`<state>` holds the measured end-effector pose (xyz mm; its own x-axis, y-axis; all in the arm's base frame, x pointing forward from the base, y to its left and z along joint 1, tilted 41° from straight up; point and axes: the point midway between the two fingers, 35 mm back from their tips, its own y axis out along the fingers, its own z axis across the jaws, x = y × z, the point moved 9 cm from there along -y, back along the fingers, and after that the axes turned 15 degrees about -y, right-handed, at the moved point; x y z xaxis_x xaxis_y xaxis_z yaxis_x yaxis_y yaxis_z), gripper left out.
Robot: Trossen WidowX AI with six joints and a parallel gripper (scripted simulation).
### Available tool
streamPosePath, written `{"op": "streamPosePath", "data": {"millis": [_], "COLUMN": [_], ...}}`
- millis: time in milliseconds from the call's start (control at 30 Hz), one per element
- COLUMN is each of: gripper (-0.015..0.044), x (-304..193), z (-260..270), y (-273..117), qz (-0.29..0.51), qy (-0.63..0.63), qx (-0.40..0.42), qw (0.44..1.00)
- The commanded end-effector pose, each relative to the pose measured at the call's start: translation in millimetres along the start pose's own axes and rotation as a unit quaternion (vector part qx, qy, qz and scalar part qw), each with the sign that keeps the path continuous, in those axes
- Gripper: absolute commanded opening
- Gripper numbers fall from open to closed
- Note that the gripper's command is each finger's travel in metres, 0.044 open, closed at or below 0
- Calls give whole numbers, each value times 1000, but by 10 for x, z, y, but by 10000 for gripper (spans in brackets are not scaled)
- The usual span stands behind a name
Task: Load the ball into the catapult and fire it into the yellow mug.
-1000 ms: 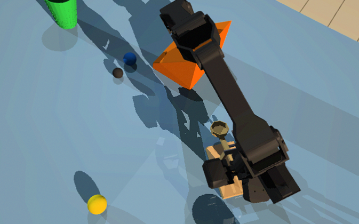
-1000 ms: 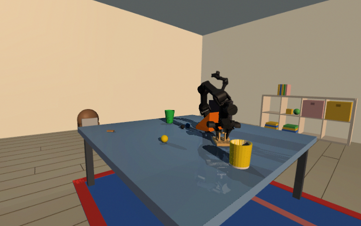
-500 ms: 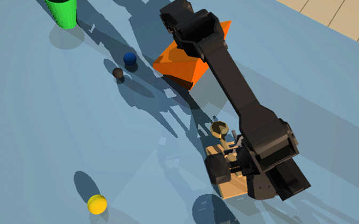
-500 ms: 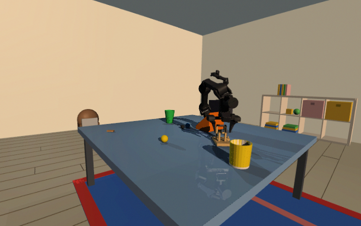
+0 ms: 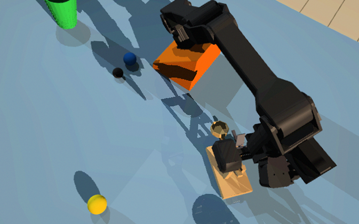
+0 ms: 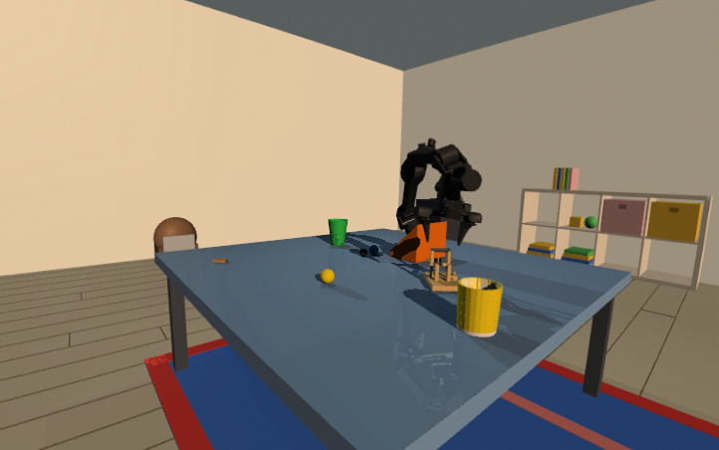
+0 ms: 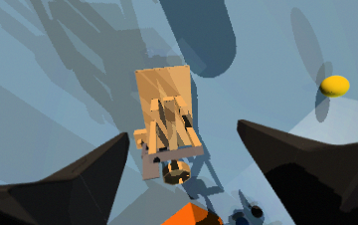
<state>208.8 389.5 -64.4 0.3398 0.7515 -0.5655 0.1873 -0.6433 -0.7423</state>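
Observation:
The wooden catapult stands on the table. Its throwing cup looks empty and points toward the orange block. The yellow mug stands upright beyond the catapult's other end. A yellow ball lies off to one side. A blue ball and a smaller black ball lie close together. My gripper is wide open and empty above the catapult, with its fingers on either side in the wrist view.
The orange wedge-shaped block stands near the cup end of the catapult, partly under the arm. A green cup stands farther back. A small brown piece lies near the table's far left edge.

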Motion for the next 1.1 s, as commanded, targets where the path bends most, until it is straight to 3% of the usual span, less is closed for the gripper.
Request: {"op": "streamPosePath", "data": {"millis": [0, 100, 133, 300, 700, 1067], "gripper": [440, 440, 414, 300, 300, 300], "x": [-46, -92, -51, -430, -1993, -3527], "z": [176, 285, 167, -484, -1675, -1693], "y": [-288, -460, -247, -331, -123, 400], "qz": [-18, -27, -11, -15, -13, 8], "qy": [-5, -7, -7, 45, 194, 336], "qx": [-57, -101, -61, -38, 6, 26], "qw": [998, 994, 998, 998, 981, 942]}}
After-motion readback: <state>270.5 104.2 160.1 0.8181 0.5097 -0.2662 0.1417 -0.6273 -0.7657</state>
